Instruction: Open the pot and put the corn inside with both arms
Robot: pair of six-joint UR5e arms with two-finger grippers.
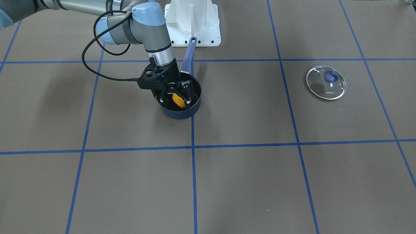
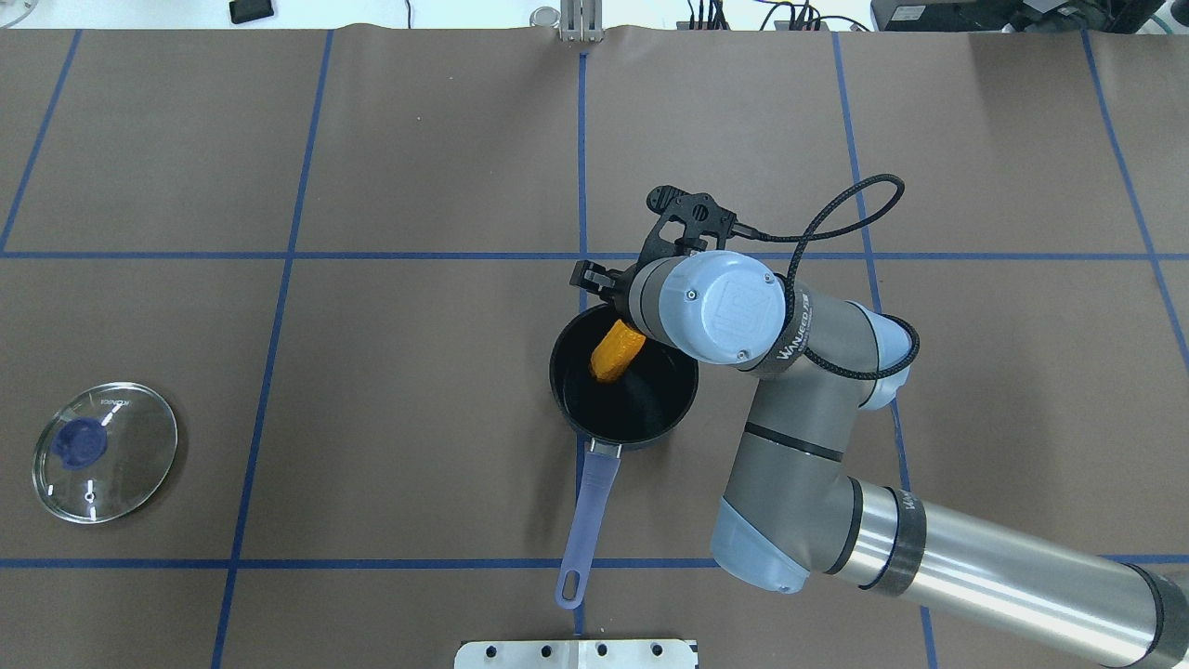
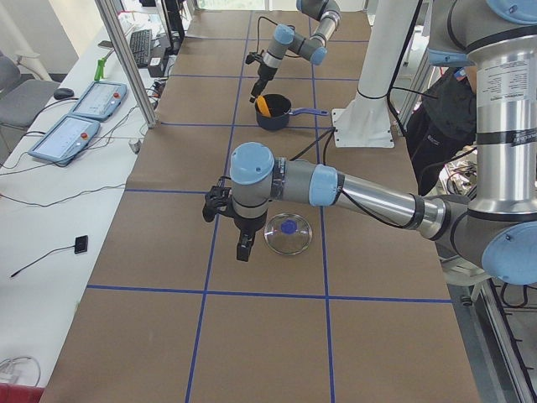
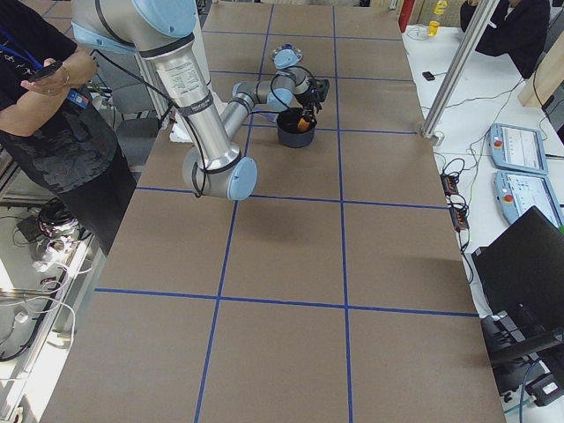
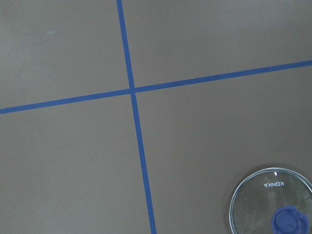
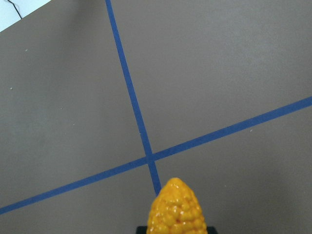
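right claw (image 1: 175, 99) at short orange-yellow corn cob (image 2: 617, 351), tilted inside dark-blue long-handled pot (image 2: 652, 411); whether it grips the cob is unclear. left claw (image 3: 244, 250) near round glass lid (image 3: 288, 233), can't tell its grip state.

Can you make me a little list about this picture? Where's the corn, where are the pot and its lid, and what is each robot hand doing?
pot: dark, open, mid-table; its purple-blue handle points toward the robot's base
corn: inside the pot, tilted, top end by the right gripper
lid: glass with a blue knob, flat on the table, far out on the robot's left
right gripper: down in the pot, fingers either side of the corn; grip unclear
left gripper: hangs above the table beside the lid; open or shut, cannot tell
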